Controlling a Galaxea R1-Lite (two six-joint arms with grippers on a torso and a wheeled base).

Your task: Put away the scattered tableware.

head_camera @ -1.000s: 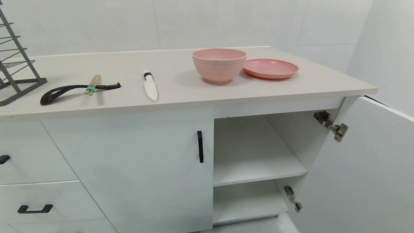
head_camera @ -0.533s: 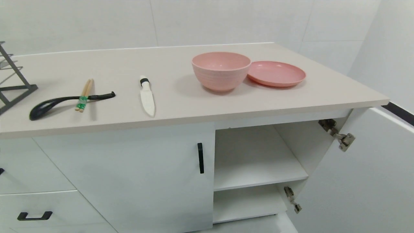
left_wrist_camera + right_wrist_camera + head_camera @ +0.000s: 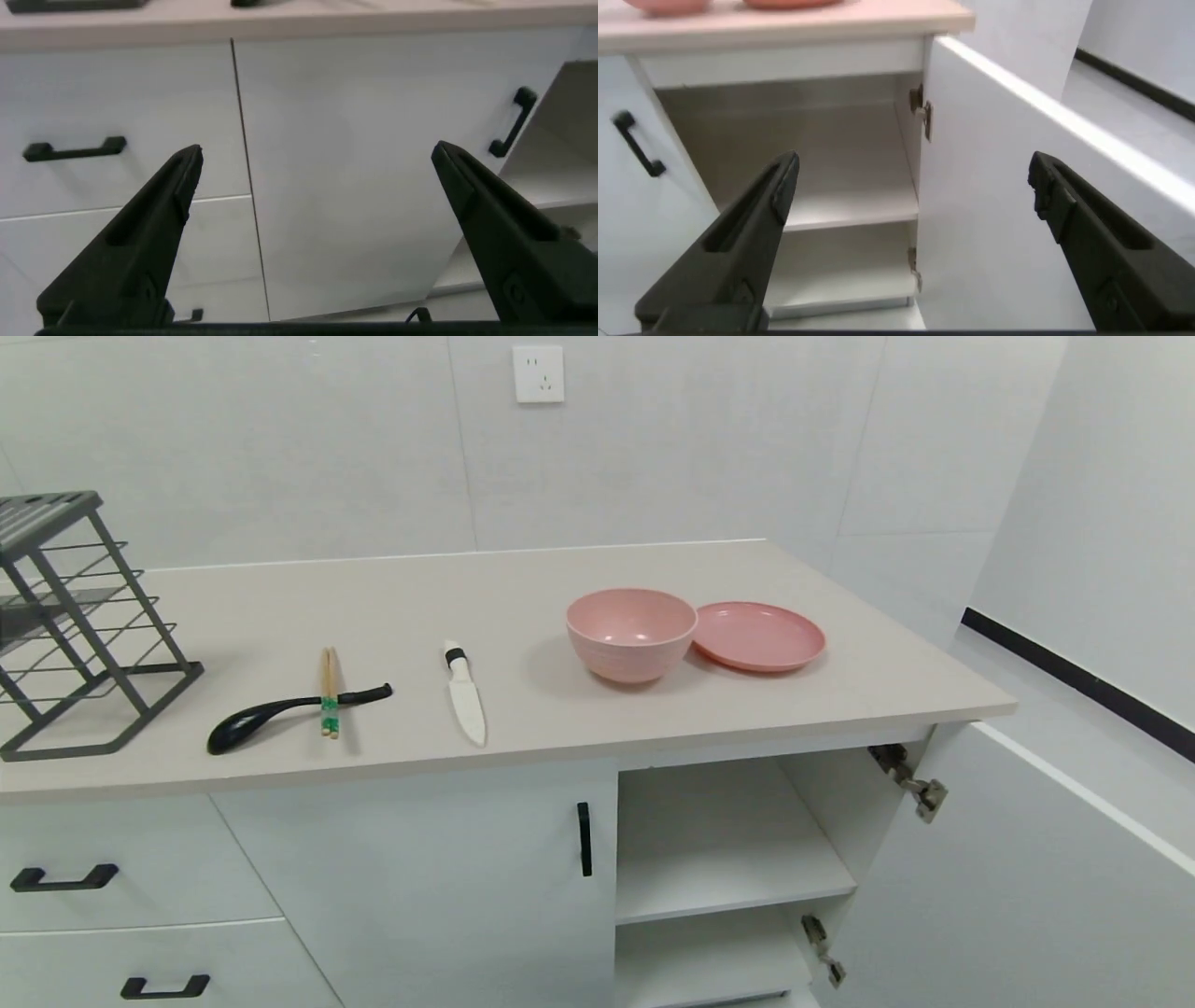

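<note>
On the beige countertop (image 3: 523,588) a pink bowl (image 3: 631,634) stands touching a pink plate (image 3: 758,636) on its right. Farther left lie a white knife with a black collar (image 3: 465,693), a pair of chopsticks (image 3: 329,692) across a black ladle (image 3: 285,713). My left gripper (image 3: 318,168) is open, low in front of the closed white cabinet door (image 3: 364,159). My right gripper (image 3: 910,177) is open too, facing the open cabinet (image 3: 813,149) below the bowl and plate.
A dark wire rack (image 3: 70,616) stands at the counter's left end. The right cabinet door (image 3: 1027,877) swings wide open, showing two bare shelves (image 3: 728,859). Drawers with black handles (image 3: 63,877) sit at the left. A wall socket (image 3: 539,373) is above the counter.
The head camera has risen and pulled back, so the whole scene sits lower and smaller, with the wall socket and more of the rack showing. The tableware lies as before.
</note>
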